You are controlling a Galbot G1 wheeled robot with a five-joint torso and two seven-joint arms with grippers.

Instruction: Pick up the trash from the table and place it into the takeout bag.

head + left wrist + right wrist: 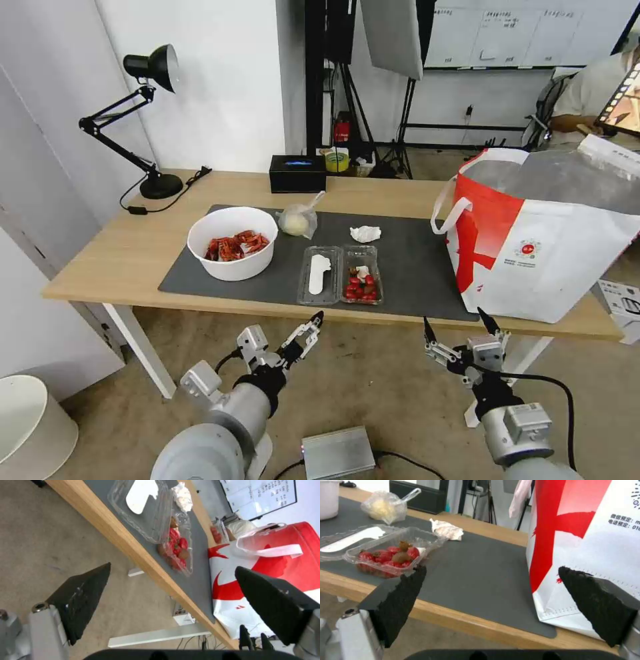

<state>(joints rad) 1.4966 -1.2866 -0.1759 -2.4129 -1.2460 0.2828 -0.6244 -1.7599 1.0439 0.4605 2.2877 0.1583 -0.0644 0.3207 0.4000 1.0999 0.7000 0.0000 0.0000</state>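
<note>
Both grippers hover below the front edge of the light-wood desk (127,253), holding nothing. The left gripper (313,327) has its fingers spread wide just under the clear hinged plastic box (340,275), which lies open on the dark grey mat (413,267) with red bits in one half. The right gripper (461,325), also wide open, sits below the mat's right end, beside the white and red takeout bag (540,247) standing on the desk. The white bowl of crayfish shells (232,242) rests farther left; the knotted clear bag (298,218) and crumpled tissue (365,233) lie behind the box. A black rectangular box (297,173) and what seems a desk lamp (143,120) stand at the back
</note>
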